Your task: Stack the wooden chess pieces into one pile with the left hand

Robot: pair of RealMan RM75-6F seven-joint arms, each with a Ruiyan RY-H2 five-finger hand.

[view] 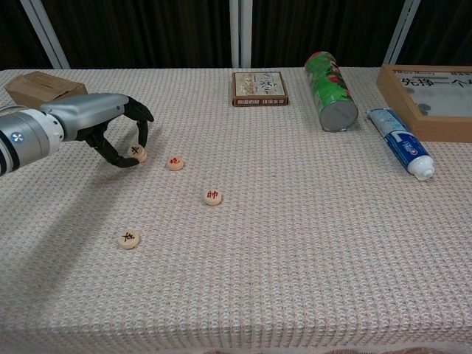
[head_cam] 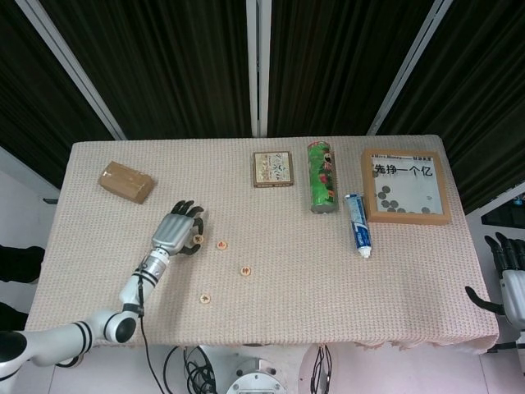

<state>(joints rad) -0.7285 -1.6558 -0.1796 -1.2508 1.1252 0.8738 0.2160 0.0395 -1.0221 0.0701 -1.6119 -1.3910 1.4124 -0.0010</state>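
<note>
My left hand (head_cam: 174, 231) (view: 96, 122) is at the table's left side, curled over a wooden chess piece (view: 136, 153) (head_cam: 198, 240) that it pinches between thumb and a finger, low over the cloth. Three more round pieces lie loose to its right and front: one (view: 175, 163) (head_cam: 221, 244) just beside the hand, one (view: 213, 197) (head_cam: 244, 270) further right, one (view: 128, 238) (head_cam: 205, 299) nearer the front edge. My right hand (head_cam: 510, 275) hangs off the table's right edge, fingers apart, holding nothing.
A brown cardboard box (head_cam: 125, 181) sits at the back left. Along the back lie a small printed box (head_cam: 272, 169), a green can (head_cam: 322, 176) on its side, a toothpaste tube (head_cam: 358, 224) and a wooden framed tray (head_cam: 406, 186).
</note>
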